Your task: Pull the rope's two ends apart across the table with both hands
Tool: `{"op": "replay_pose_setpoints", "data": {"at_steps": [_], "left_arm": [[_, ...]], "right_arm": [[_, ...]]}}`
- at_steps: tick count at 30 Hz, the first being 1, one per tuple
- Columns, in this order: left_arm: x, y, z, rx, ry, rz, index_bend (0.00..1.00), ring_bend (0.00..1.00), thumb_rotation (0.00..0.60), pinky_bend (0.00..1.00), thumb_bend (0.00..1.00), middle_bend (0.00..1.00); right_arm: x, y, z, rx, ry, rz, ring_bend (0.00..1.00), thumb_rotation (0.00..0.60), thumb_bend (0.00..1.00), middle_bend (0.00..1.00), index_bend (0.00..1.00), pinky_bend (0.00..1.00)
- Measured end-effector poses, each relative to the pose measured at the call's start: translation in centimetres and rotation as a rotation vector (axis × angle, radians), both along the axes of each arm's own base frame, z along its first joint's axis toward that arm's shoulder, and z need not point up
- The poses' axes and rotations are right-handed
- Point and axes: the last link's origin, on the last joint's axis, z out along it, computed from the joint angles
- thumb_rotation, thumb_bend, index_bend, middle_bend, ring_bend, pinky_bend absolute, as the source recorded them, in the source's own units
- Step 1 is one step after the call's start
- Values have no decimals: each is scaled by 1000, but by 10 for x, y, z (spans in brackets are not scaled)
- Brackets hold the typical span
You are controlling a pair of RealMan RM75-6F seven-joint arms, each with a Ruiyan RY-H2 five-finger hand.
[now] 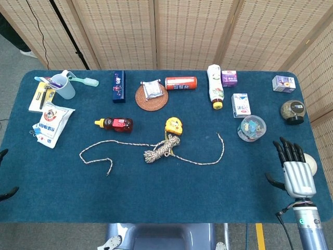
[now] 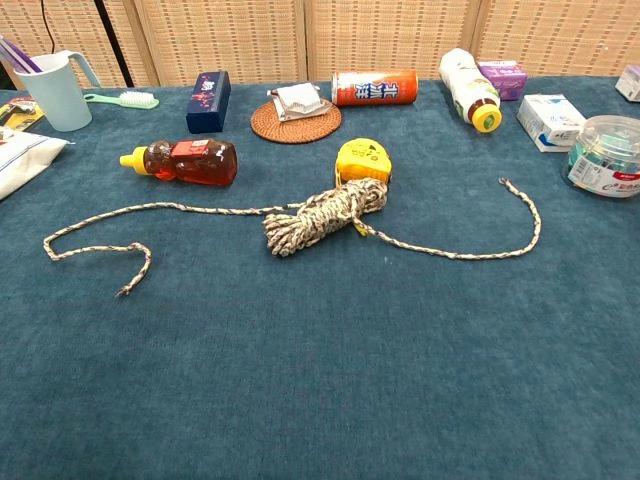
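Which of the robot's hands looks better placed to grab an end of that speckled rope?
Right. The right hand is fully visible near the speckled rope's right end; the left hand barely shows at the table's edge.

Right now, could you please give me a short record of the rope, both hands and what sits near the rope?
rope: lies loose on the table, bundled in the middle, both ends free
left end: hooked back toward the front edge, nothing touching it
right end: curved away toward the back, nothing touching it
right hand: fingers spread, holding nothing, far right of the rope
left hand: only dark tips at the frame edge, state unclear
tape measure: touching the bundle's far side
syrup bottle: lying behind the left strand
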Motion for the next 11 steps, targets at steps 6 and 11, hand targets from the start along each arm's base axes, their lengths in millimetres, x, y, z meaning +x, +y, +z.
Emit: {"op": "replay_pose_setpoints", "data": {"at_steps": [6,11], "left_arm": [[-7,-22,7,13,5,14,126,0,600,0,106,0],[-6,-30,5,8,-9,9,127,0,600,0,106,0]], "right_arm": [[-9,20,7,-29,6,-49,0,540,295,0,0,0],[-15,35,14,-53,10,-78,0,542,295,0,0,0]]}}
